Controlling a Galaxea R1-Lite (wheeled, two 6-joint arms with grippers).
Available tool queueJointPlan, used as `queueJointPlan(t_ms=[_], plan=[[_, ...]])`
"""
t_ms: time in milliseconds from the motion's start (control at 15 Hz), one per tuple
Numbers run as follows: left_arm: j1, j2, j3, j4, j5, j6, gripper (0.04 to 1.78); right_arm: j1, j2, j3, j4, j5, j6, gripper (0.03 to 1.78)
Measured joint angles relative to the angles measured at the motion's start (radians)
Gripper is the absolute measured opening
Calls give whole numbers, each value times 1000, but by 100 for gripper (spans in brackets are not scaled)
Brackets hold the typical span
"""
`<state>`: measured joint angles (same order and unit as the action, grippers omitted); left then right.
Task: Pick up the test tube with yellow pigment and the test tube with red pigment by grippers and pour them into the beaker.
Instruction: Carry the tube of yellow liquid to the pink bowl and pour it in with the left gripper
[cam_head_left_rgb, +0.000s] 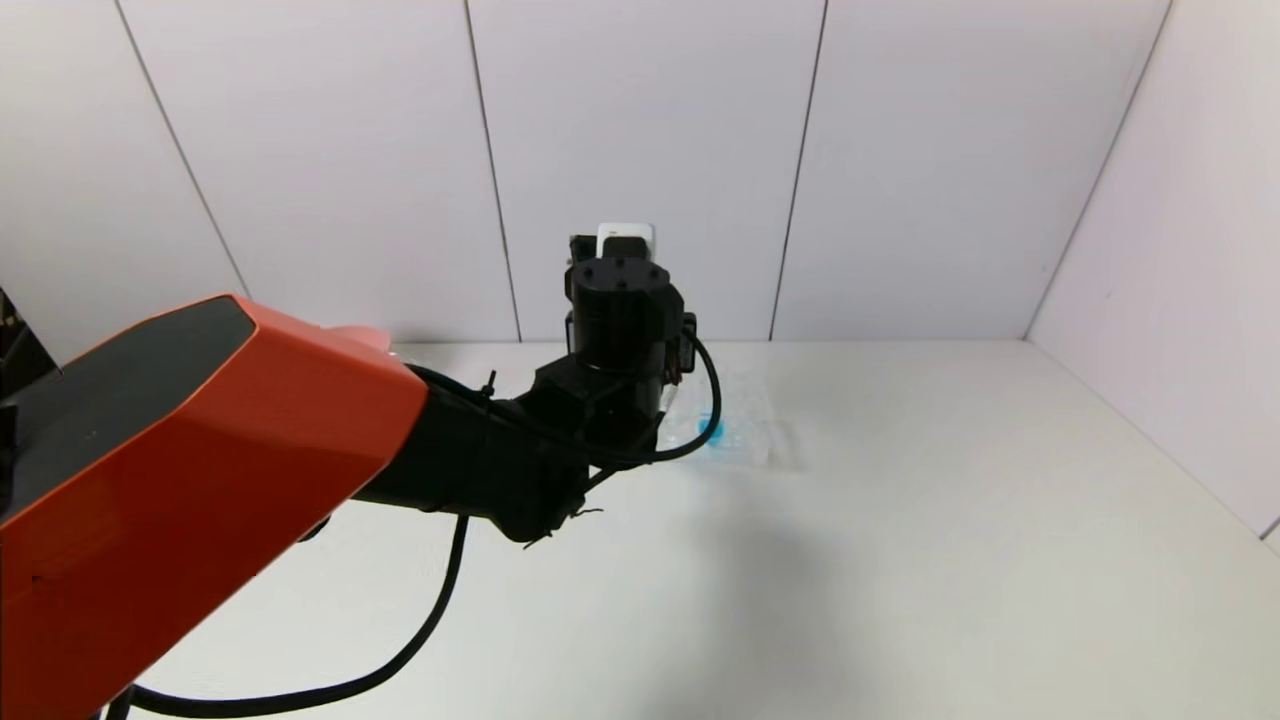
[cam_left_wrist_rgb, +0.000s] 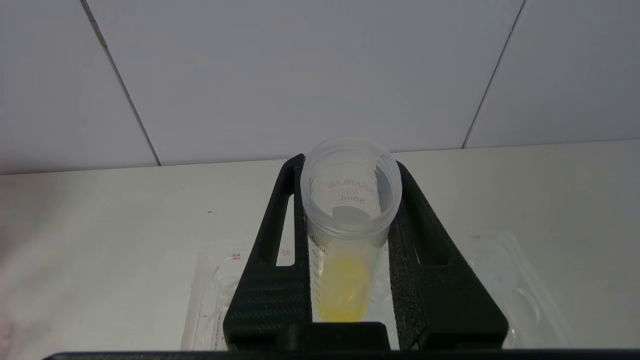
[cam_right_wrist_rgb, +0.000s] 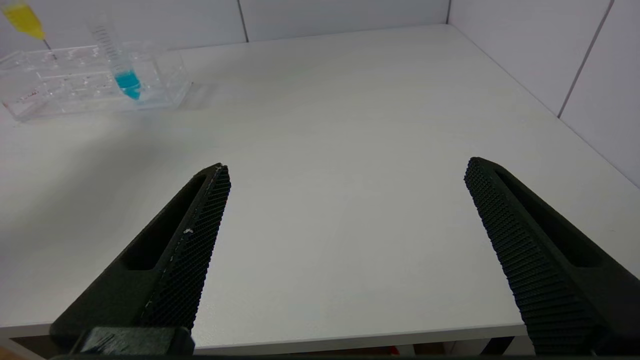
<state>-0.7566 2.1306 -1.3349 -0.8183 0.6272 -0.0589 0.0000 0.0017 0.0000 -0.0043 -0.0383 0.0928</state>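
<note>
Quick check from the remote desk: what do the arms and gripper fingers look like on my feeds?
The left arm has an orange-red shell with black panels, a black wrist and a loose black cable. The left gripper and right gripper have black tapered fingers with slotted sides and ribbed pads.

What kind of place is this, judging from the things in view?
Probably a laboratory-style test bench: a clear tube rack holding a blue-liquid tube, and a graduated tube of yellow liquid held in the left gripper above a white table between plain panels.

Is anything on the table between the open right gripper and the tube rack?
Nothing visible: bare table lies between the right gripper and the tube rack, which holds the blue-liquid test tube.
</note>
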Motion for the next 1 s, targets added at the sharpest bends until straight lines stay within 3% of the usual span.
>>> queueJointPlan(t_ms=[200, 400, 800, 1000], plan=[[31, -97, 119, 44, -90, 14, 45, 0, 0, 0, 0, 0, 0, 171], [134, -251, 250, 113, -264, 72, 45, 0, 0, 0, 0, 0, 0, 171], [498, -555, 395, 389, -707, 112, 45, 0, 0, 0, 0, 0, 0, 171], [719, -631, 464, 436, -898, 189, 45, 0, 0, 0, 0, 0, 0, 171]])
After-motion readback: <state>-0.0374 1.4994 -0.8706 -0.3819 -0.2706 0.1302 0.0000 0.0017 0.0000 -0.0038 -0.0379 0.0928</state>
